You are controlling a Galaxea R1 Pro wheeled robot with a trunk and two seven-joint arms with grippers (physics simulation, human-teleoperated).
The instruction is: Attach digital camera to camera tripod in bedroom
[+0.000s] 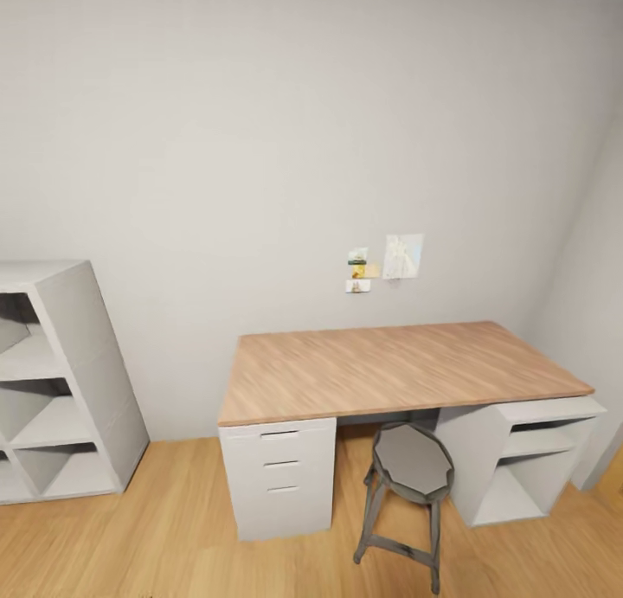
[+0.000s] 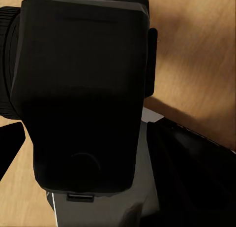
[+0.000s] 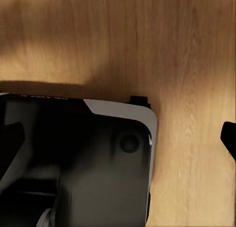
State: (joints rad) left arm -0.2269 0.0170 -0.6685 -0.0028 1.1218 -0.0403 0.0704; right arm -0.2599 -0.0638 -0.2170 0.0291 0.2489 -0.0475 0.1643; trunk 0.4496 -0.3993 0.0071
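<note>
With the digital camera (image 2: 81,96) close before my left wrist lens, seemingly pinched in the left fingers, though I can't tell their state or the right's, I'd turn slowly from the table (image 1: 394,369) to find the tripod; its long axis runs along the fingers, lens sideways.

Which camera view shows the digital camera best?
The left wrist view: the digital camera is close there, its black body large above the wood floor. The head view has the desk and stool instead.
</note>
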